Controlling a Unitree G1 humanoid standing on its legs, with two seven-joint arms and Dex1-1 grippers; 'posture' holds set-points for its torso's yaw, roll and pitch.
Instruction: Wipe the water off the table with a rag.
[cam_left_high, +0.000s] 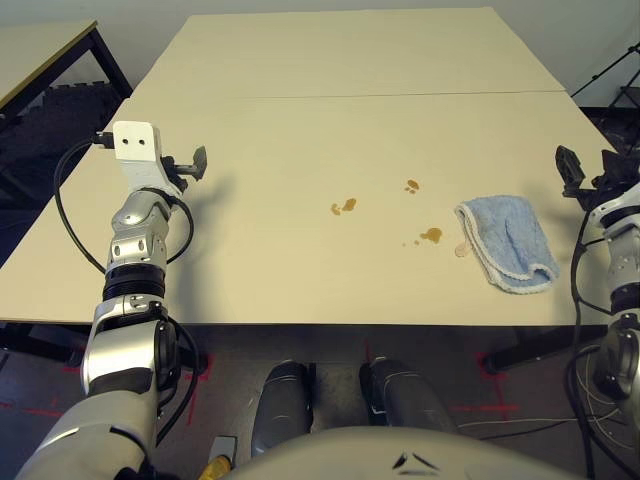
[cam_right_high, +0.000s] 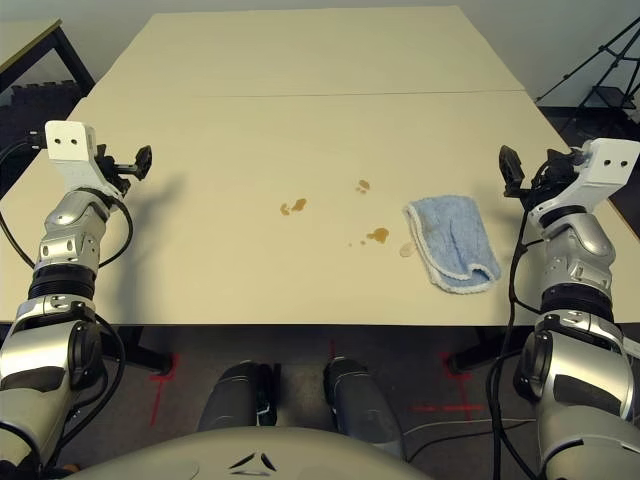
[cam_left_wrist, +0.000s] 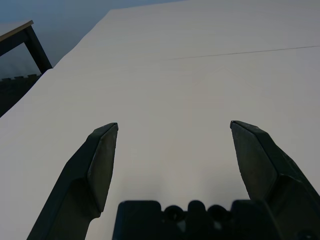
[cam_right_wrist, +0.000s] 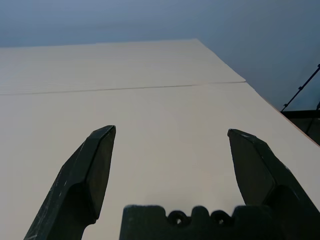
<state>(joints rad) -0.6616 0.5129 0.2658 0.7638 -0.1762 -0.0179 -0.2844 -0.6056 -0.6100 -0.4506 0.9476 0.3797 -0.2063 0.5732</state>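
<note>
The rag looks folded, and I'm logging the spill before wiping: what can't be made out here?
- Underside of the rag, head views: its own folds hide any liquid beneath.
- Smallest water droplets, head views: too small to count.
- Table near corners: cut off by the picture edge.

Beige table, blue rag, amber water blotches

The table is left bare across its left half and far side. To the right of centre, passage is interrupted only by the flat rag and water blotches.
</note>
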